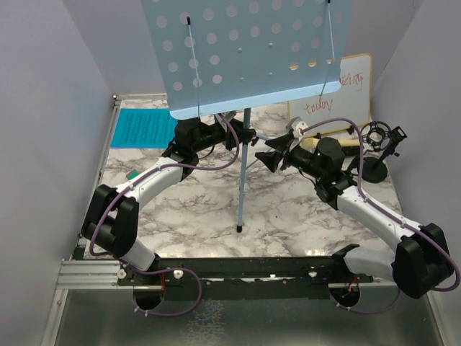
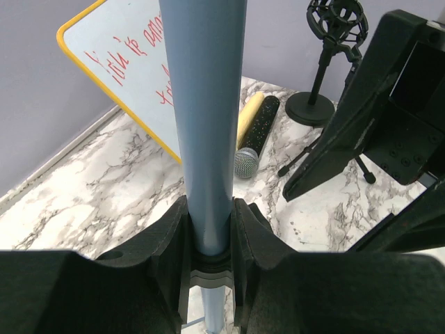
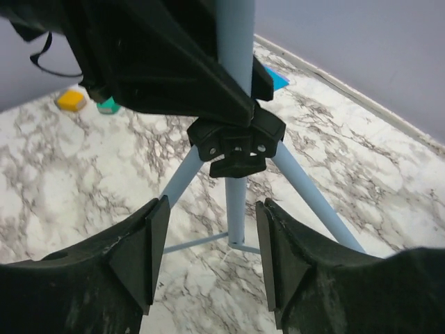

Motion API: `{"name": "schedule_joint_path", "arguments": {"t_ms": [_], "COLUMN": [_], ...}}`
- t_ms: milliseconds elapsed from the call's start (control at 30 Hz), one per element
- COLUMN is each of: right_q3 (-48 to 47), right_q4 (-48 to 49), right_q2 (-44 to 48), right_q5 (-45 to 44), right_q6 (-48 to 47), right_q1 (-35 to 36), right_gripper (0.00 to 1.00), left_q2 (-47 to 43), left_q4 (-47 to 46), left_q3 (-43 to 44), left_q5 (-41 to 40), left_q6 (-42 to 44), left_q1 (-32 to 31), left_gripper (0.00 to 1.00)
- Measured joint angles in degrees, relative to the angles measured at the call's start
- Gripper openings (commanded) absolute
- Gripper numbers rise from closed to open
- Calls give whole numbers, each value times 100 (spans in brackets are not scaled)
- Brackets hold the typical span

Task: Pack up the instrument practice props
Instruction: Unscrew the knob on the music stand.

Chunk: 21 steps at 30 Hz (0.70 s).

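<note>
Pole [image 2: 205, 104] of the music rack [image 1: 245, 50] pinched in left gripper [image 2: 208, 216]; right gripper [image 3: 212, 223] gapes empty just short of its black collar [image 3: 236, 142]; centre before closing.

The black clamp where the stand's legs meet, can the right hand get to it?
Probably yes. The right hand is open, facing the black clamp with nothing between them. The left hand grips the pole just above, leaving it free.

My L arm [image 1: 155, 176] & R arm [image 1: 374, 216]: white shells, blk joints, purple cables [image 1: 199, 288] along each; jaws matte blk, scuffed.
</note>
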<state>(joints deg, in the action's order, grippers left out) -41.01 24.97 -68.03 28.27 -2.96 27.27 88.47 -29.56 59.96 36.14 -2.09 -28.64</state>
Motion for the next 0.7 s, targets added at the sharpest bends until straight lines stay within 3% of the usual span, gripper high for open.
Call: {"name": "schedule_joint_path", "arguments": {"t_ms": [333, 700], "right_q3": [-562, -846], "right_q4": [168, 195], "right_q2": [-671, -1034], "right_q5": [-409, -341], "right_q6": [1128, 1134], "right_q1": [-24, -37], "right_gripper": [58, 36], "left_q2": [-33, -57], "left_q4": [66, 116], "left_q3": [0, 0], "left_q5": [-33, -59], "left_q6": [4, 20], "left_q1": [2, 2], "left_gripper": [0, 0]}}
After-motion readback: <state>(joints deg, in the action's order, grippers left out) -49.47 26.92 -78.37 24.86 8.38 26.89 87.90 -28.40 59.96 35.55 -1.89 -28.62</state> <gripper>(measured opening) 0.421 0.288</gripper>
